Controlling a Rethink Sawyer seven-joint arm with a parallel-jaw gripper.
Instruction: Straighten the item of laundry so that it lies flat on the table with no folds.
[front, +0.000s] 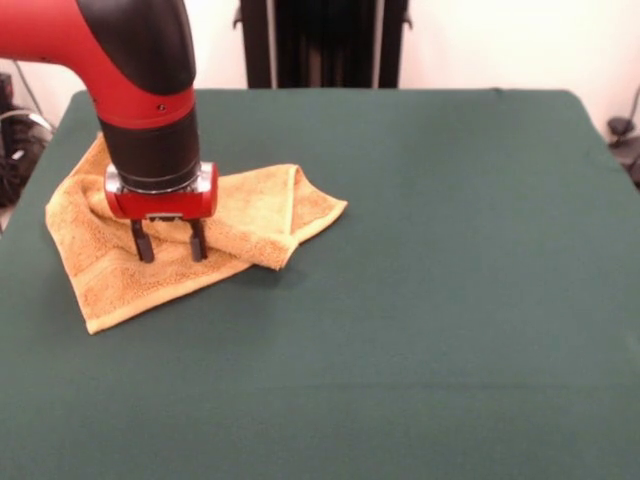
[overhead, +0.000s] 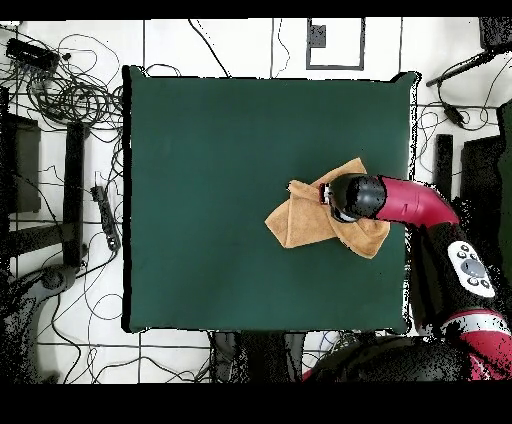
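From across the bench (front: 420, 300), the towel (front: 255, 215) lies on its far left part, close to the left edge and well apart from the right side. One corner reaches right toward the middle; there a flap is folded back over the rest. Another corner lies nearest to me at the left. The arm comes down from the upper left, and the pincer (front: 170, 241) stands upright over the towel's middle, its two fingers apart, their tips down at the cloth. Cables lie on the floor beyond the bench's edges.

dark green table (front: 450, 300) with a folded golden-orange towel (front: 255, 215)
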